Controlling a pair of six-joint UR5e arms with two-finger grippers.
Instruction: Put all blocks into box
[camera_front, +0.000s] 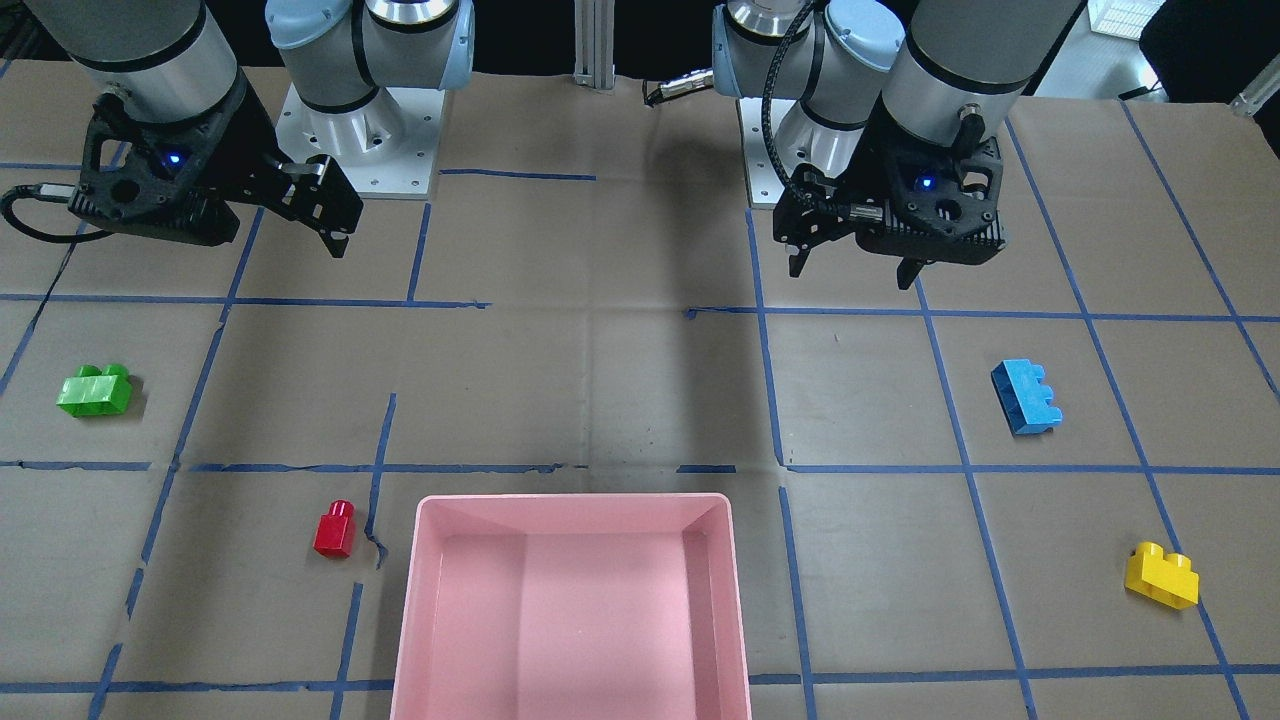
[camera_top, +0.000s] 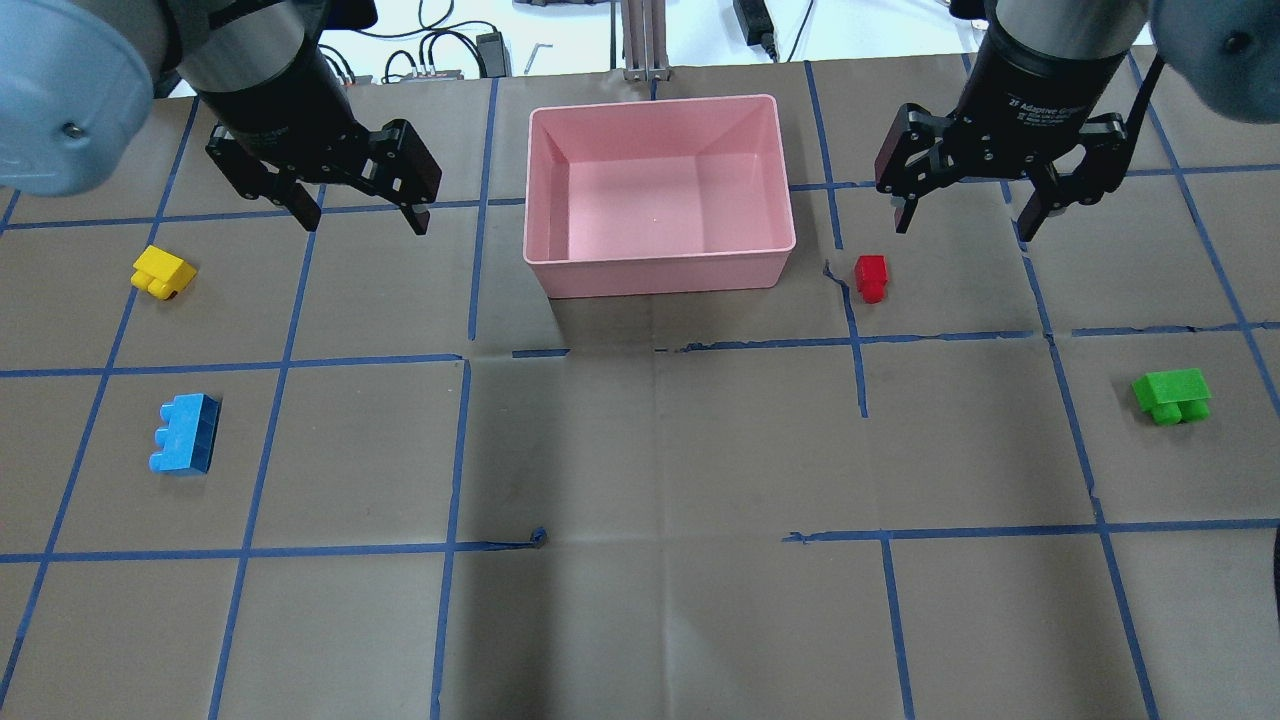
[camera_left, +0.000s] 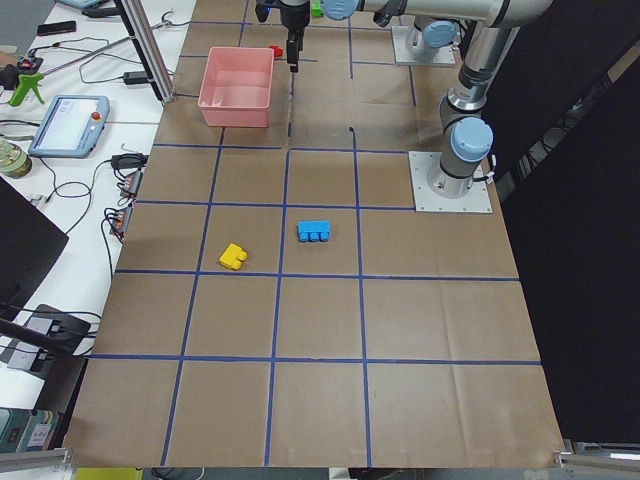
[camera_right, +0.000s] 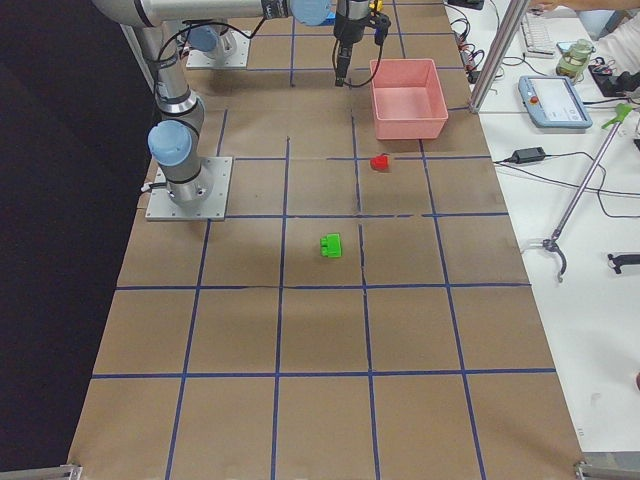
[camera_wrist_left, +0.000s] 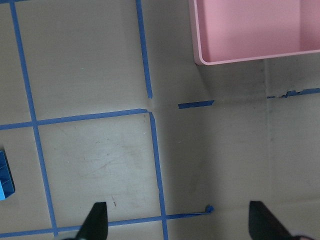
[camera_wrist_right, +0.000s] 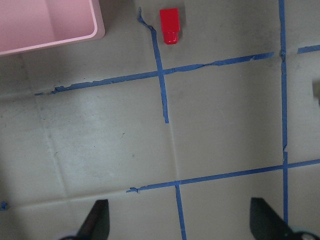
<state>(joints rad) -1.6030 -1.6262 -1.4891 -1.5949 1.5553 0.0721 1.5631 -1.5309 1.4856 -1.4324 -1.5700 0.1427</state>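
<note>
The pink box (camera_top: 660, 268) stands at the table's far middle and is empty. A yellow block (camera_top: 163, 271) and a light-blue block (camera_top: 185, 433) lie on the left side. A red block (camera_top: 871, 277) lies just right of the box, and a green block (camera_top: 1172, 396) lies far right. My left gripper (camera_top: 362, 222) is open and empty, hovering left of the box and right of the yellow block. My right gripper (camera_top: 962, 226) is open and empty, hovering just beyond the red block. The right wrist view shows the red block (camera_wrist_right: 170, 24) and the box corner (camera_wrist_right: 75, 42).
Brown paper with a blue tape grid (camera_top: 460, 450) covers the table. The two arm bases (camera_front: 360, 130) stand at the robot's edge. Cables and a power brick (camera_top: 750, 20) lie beyond the far edge. A teach pendant (camera_left: 68, 122) lies on the side bench.
</note>
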